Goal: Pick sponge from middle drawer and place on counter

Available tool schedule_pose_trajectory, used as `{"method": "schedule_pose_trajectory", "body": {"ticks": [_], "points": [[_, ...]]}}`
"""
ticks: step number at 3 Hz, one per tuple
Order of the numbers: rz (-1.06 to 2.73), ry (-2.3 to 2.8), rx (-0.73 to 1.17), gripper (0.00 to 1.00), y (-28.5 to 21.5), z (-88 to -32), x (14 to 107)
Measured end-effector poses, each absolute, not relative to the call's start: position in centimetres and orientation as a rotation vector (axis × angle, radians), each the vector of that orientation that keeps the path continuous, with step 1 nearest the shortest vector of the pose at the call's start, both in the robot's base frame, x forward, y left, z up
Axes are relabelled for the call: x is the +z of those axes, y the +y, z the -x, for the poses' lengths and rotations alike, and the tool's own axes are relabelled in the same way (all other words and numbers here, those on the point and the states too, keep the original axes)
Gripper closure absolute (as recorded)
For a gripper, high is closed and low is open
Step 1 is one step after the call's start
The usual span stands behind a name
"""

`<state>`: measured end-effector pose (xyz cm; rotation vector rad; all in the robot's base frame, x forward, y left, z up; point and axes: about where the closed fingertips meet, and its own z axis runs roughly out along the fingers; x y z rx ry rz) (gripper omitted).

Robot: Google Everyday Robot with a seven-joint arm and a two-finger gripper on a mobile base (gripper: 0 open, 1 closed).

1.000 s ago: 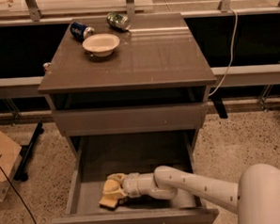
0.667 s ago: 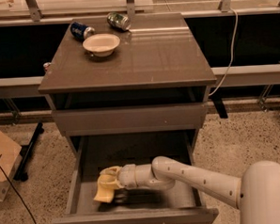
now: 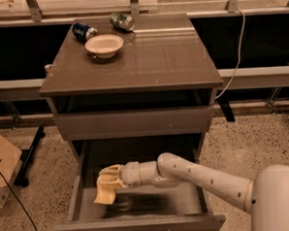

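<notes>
Left side of open middle drawer [image 3: 140, 227]: gripper [image 3: 110, 178] low inside; fingers clamped on sponge [image 3: 105, 193] upper edge; sponge hangs clear of drawer floor, apparently ready for lift; counter [image 3: 151, 59] above is destination.

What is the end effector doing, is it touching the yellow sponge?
Touching. The camera view shows the end effector, over the left part of the middle drawer, clamped on the sponge, which hangs from it.
</notes>
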<state>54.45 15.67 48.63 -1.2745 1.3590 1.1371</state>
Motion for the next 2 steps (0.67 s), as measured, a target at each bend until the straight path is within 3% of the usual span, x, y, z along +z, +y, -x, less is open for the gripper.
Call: {"method": "schedule_pose_trajectory", "body": {"ticks": [2], "points": [[1.376, 1.369, 1.023, 1.00, 12.9, -50.6, 58.1]]}}
